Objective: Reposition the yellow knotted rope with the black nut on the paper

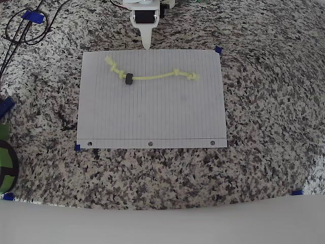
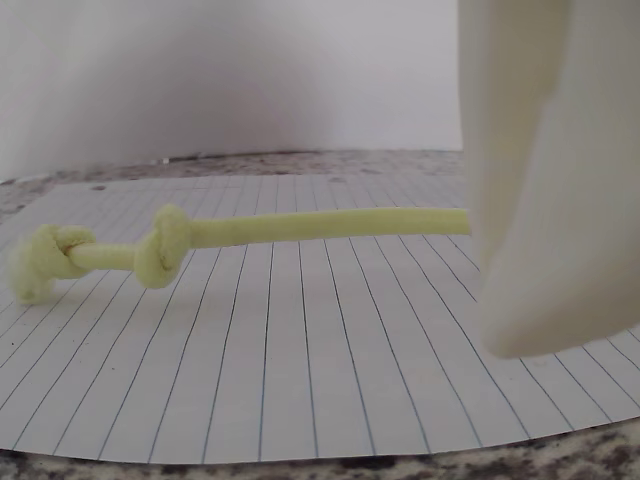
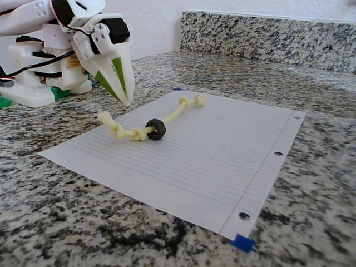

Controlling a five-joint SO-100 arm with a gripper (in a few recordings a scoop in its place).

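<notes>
The yellow knotted rope [image 1: 157, 77] lies across the upper half of the paper [image 1: 152, 112], knots near both ends. The black nut [image 1: 128, 78] is threaded on it, next to the left knots in the overhead view. My white gripper [image 1: 147, 47] hangs shut and empty at the paper's top edge, a short way from the rope and clear of it. In the fixed view the gripper [image 3: 127, 102] points down just behind the rope [image 3: 169, 118] and nut [image 3: 156, 129]. In the wrist view the fingers [image 2: 540, 200] cover the rope's [image 2: 300, 226] right part.
Blue tape tabs [image 1: 219, 50] mark the paper's corners on the granite counter. Dark cables [image 1: 23, 28] loop at the overhead view's top left, and a green and black object [image 1: 6, 157] sits at the left edge. A granite backsplash [image 3: 267, 36] rises behind the paper.
</notes>
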